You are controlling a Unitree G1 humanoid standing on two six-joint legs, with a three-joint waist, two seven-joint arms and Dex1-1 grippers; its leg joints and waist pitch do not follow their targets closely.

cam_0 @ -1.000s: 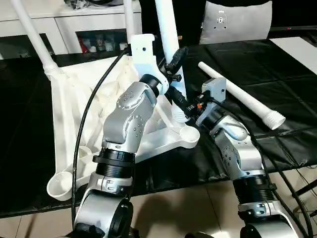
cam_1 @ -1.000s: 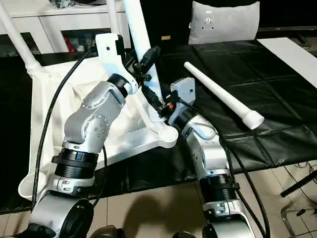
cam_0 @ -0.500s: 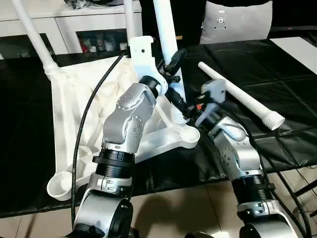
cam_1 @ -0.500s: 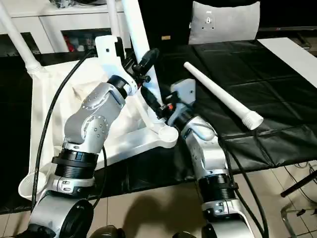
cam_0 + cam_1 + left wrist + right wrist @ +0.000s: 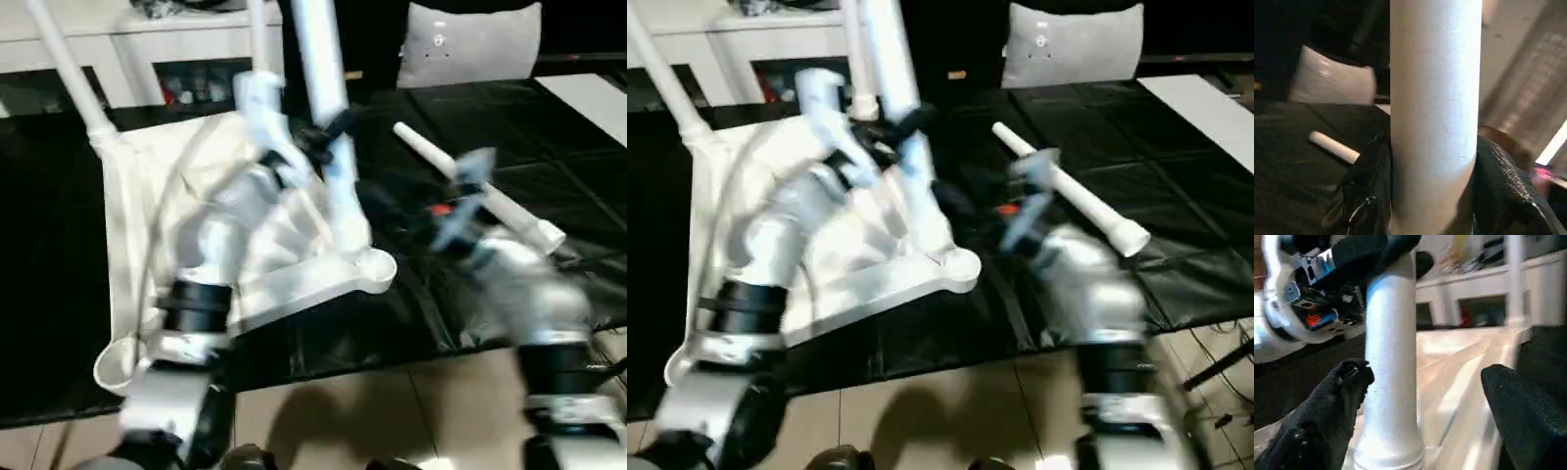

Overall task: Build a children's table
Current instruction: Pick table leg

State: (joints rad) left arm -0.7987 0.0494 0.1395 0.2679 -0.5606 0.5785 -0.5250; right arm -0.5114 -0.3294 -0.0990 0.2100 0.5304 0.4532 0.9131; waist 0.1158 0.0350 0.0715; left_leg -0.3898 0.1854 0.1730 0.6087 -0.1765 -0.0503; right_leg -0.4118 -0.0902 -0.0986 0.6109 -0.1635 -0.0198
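The white ribbed tabletop [image 5: 147, 235] lies underside up on the black work table. A white tapered leg [image 5: 333, 147] stands upright with its foot at the near right corner socket [image 5: 370, 266]. My left gripper [image 5: 328, 132] is shut on this leg partway up; in the left wrist view the leg [image 5: 1435, 98] sits between both black fingers [image 5: 1376, 186]. My right gripper [image 5: 1425, 374] is open near the leg's foot [image 5: 1390, 382], with the tube next to one finger [image 5: 1332, 411] and apart from the other. A loose leg [image 5: 1073, 191] lies on the black cover to the right.
Two more legs stand upright at the tabletop's far corners, one at the far left [image 5: 69, 73] and one further right [image 5: 258, 34]. The near left socket [image 5: 118, 364] holds nothing. White cabinets [image 5: 176, 49] and a grey cushion [image 5: 470, 39] sit behind the table.
My right gripper has opened near the leg's foot. The leg's foot is still at the near right socket. My left arm still holds the leg.
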